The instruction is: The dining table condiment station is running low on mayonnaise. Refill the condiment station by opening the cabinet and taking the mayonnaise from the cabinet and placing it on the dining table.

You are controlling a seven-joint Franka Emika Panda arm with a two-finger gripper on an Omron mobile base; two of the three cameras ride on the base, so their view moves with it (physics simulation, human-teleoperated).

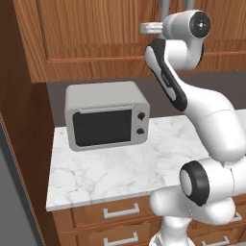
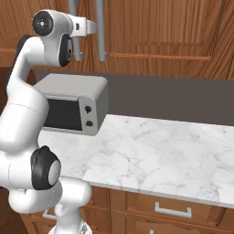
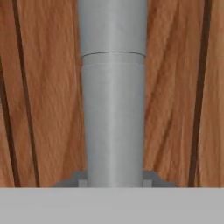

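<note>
the cabinet point(image 2: 173, 32) is up on the wall, above the counter point(image 2: 151, 151) and the microwave point(image 1: 106, 115). its wooden door looks heavy and stiff, so the long grey bar handle point(image 3: 113, 109) is the best place to grab. the bar looks hard and smooth, maybe a bit slippery. the gripper point(image 3: 113, 183) is up there, fingers squeezed shut on that bar, one on each side.

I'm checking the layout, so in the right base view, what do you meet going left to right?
Robot arm → microwave → bare marble counter → drawer handle below its right part.
</note>
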